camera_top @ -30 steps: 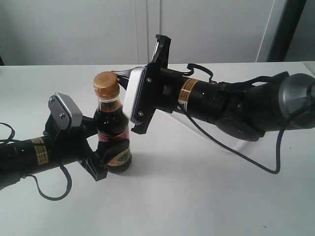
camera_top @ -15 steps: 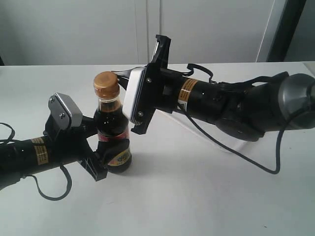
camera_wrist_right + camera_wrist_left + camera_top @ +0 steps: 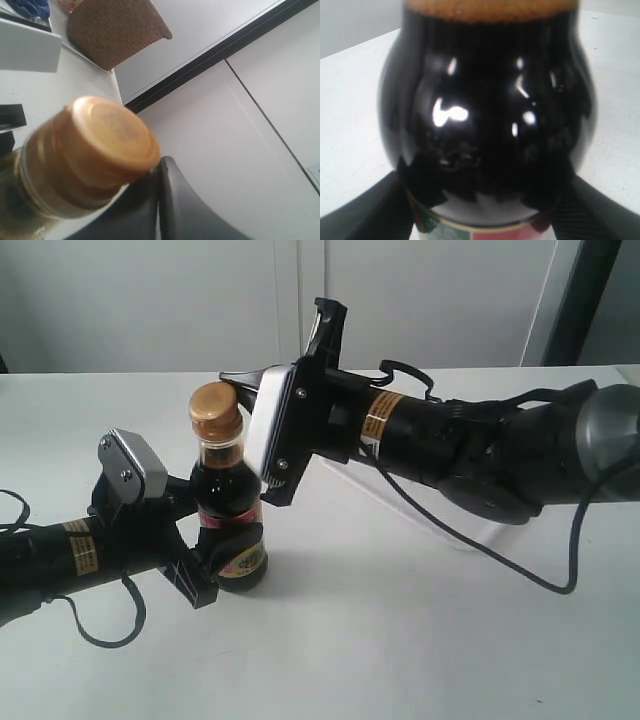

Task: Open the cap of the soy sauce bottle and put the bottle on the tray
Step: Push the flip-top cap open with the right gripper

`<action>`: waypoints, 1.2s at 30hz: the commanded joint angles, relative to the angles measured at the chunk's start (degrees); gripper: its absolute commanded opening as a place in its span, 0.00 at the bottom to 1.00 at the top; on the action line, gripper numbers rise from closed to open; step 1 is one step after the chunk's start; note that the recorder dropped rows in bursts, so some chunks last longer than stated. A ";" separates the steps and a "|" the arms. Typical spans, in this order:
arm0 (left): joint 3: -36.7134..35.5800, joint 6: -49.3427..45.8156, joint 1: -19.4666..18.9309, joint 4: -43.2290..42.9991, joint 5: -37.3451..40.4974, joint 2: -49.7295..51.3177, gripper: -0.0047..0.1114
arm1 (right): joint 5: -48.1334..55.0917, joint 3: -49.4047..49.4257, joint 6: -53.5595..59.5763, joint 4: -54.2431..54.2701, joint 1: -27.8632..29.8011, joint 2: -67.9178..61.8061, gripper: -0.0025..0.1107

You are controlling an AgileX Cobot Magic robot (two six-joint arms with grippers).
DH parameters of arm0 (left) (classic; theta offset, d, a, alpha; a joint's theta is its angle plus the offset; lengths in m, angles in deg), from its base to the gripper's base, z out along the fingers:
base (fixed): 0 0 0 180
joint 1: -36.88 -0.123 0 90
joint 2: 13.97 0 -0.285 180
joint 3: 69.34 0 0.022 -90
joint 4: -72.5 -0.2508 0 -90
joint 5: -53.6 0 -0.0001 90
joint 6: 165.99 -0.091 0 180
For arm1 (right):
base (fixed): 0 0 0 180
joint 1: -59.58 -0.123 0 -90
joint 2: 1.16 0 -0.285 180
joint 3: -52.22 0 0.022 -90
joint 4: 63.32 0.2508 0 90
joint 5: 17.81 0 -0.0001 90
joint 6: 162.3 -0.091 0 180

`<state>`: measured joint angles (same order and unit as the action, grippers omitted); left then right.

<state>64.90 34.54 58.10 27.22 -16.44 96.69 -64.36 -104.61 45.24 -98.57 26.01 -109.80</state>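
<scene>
The bottle [image 3: 227, 515] stands upright on the white tabletop [image 3: 400, 620], left of the middle in the exterior view, with its cap [image 3: 215, 410] on and the lid starting to lift. The left gripper [image 3: 215, 555] comes in low from the left and pinches the bottle's lower body at the label, one dark finger on each side; the left wrist view shows the dark glass belly [image 3: 485, 115] filling the frame, with the two fingers [image 3: 367, 215] pressed against its lower flanks and a strip of the label just showing below. The right gripper [image 3: 240, 390] reaches across from the right at cap height. One dark finger [image 3: 238, 381] lies against the cap's upper edge; in the right wrist view the golden cap [image 3: 95, 145] sits close to the camera with a dark finger [image 3: 165, 200] touching the rim of its lid. The right gripper's two fingers are pressed together. A woven brown basket [image 3: 115, 30] shows far off in the right wrist view.
</scene>
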 commanded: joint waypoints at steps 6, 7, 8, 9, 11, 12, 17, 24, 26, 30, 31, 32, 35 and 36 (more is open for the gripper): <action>0.01 0.05 0.24 0.00 0.08 -0.16 0.04 | -0.38 -0.14 -2.92 -1.01 -0.38 1.58 0.02; 0.01 0.05 0.24 0.00 0.08 -0.16 0.04 | -0.38 -0.14 -2.92 -1.10 -0.60 1.58 0.02; 0.01 0.05 0.24 0.00 0.08 -0.16 0.04 | -0.23 -0.14 -2.92 -1.23 -0.70 1.58 0.02; 0.01 0.05 0.24 0.00 0.08 -0.16 0.04 | -0.23 -0.14 -2.92 -2.16 -0.73 1.58 0.02; 0.01 0.05 0.24 0.00 0.08 -0.16 0.04 | -0.23 -0.14 -2.92 -2.69 -1.12 1.58 0.02; 0.01 0.05 0.24 0.00 0.08 -0.16 0.04 | -0.23 -0.14 -2.92 -2.67 -1.24 1.58 0.02; 0.01 0.05 0.24 0.18 0.08 -0.16 0.04 | -0.24 -0.14 -2.92 -2.90 -1.88 3.07 0.02; 0.01 0.05 0.24 0.22 0.08 -0.16 0.04 | -0.24 0.25 -11.87 -7.04 -5.21 6.58 0.02; 0.01 0.02 0.24 0.38 0.08 -0.16 0.04 | -0.24 0.25 -14.85 -8.24 -5.80 7.11 0.02; 0.01 0.02 0.24 0.38 0.08 -0.16 0.04 | 1.28 0.25 -22.74 -0.64 -5.80 7.76 0.02; 0.01 0.02 0.24 0.38 0.08 -0.16 0.04 | 2.11 0.25 -23.91 1.82 -5.80 7.87 0.02; 0.01 0.02 0.24 0.38 0.08 -0.16 0.04 | 3.30 0.25 -24.69 5.03 -5.80 7.89 0.02; 0.01 0.02 0.24 0.38 0.08 -0.16 0.04 | 7.65 0.14 -29.41 11.92 -5.80 8.13 0.02; 0.01 0.02 0.24 0.38 0.08 -0.16 0.04 | 9.10 0.14 -30.58 13.70 -5.80 8.26 0.02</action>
<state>64.90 34.64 58.10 27.92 -16.44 96.69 -59.45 -104.61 18.96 -91.02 20.25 -102.23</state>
